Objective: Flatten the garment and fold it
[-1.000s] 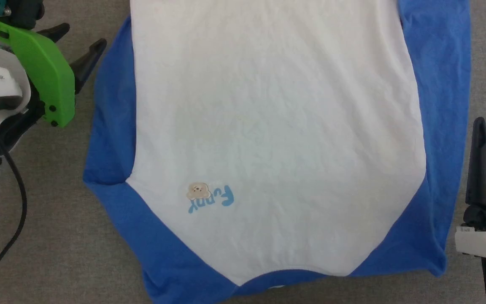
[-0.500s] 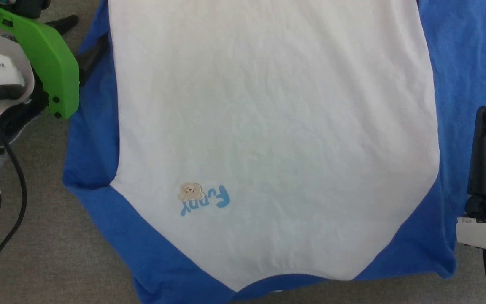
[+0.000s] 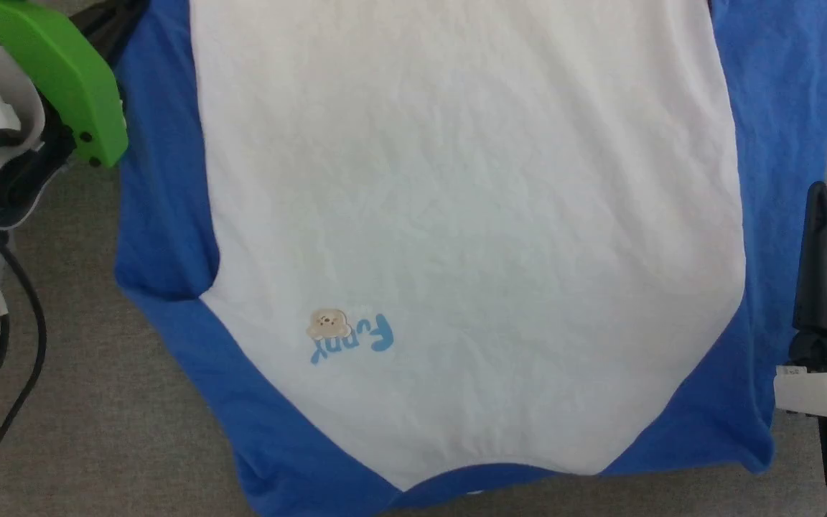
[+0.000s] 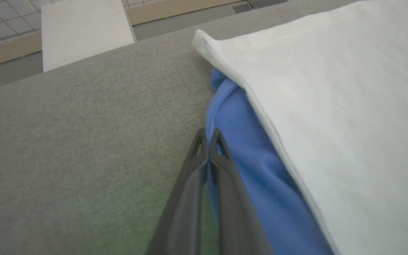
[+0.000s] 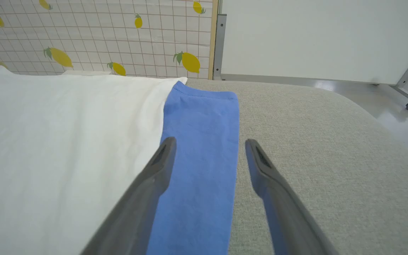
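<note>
The garment (image 3: pixel 456 215) lies spread on the grey surface, white body up, with blue sleeves along both sides and a small patch with a light-blue word (image 3: pixel 349 336) on the chest. My left gripper (image 4: pixel 209 134) is shut at the outer edge of the left blue sleeve (image 4: pixel 246 156), and blue cloth shows between its fingers. In the head view the left gripper (image 3: pixel 113 16) sits at the top left behind its green housing. My right gripper (image 5: pixel 209 142) stands open astride the outer edge of the right sleeve (image 5: pixel 200 141), and the right gripper (image 3: pixel 818 201) shows at the right edge in the head view.
The grey padded surface (image 3: pixel 62 373) has bare room on both sides of the garment. Its far edge and rounded corner (image 5: pixel 349 102) show in the right wrist view, with a lemon-patterned wall (image 5: pixel 83 35) beyond. A black cable (image 3: pixel 26 345) hangs at the left.
My left gripper has moved in onto the left sleeve's edge and shut there. The head camera has shifted a little. The right gripper has stayed open in place.
</note>
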`<state>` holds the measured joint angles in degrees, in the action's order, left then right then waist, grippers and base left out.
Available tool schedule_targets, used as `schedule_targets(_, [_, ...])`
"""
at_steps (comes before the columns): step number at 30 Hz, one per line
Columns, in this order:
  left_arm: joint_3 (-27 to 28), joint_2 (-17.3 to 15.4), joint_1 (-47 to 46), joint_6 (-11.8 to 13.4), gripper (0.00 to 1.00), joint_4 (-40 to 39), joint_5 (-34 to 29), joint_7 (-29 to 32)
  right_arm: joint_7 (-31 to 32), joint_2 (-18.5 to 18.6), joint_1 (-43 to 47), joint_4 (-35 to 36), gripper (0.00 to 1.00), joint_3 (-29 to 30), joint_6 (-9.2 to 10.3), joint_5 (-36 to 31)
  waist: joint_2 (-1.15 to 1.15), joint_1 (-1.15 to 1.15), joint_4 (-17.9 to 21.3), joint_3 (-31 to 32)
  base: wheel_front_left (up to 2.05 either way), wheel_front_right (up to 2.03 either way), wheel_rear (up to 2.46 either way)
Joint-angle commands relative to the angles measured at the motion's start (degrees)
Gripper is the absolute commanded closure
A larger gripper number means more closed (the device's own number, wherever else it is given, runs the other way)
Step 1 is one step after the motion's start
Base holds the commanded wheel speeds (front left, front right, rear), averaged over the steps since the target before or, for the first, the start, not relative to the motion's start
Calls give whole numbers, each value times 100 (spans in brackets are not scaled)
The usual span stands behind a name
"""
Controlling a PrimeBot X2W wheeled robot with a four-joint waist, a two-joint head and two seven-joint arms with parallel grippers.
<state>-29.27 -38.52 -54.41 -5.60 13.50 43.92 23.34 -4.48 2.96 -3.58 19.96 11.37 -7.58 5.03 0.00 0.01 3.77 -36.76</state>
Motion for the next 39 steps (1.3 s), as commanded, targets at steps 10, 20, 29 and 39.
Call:
schedule_targets(10, [818, -480, 1368, 570, 100, -513, 355, -1058, -8, -8, 159, -296, 0, -5, 9, 83, 0, -1, -265, 1150, 0, 0, 0])
schedule_targets(20, [1926, -682, 3581, 1431, 100, -1379, 881, -2211, 43, -8, 573, -412, 0, 86, 9, 187, 0, -1, -495, 1969, 0, 0, 0])
schedule_targets(29, [2664, -703, 5174, 2203, 100, -2172, 989, -2702, 103, -8, 805, -383, 0, 204, 9, 267, 0, -1, -680, 2365, 0, 0, 0])
schedule_targets(39, [2192, -714, 5179, 2683, 100, -3118, 444, -2524, 58, -8, 828, -433, 0, 207, 9, 356, 0, -1, -629, 2547, 0, 0, 0])
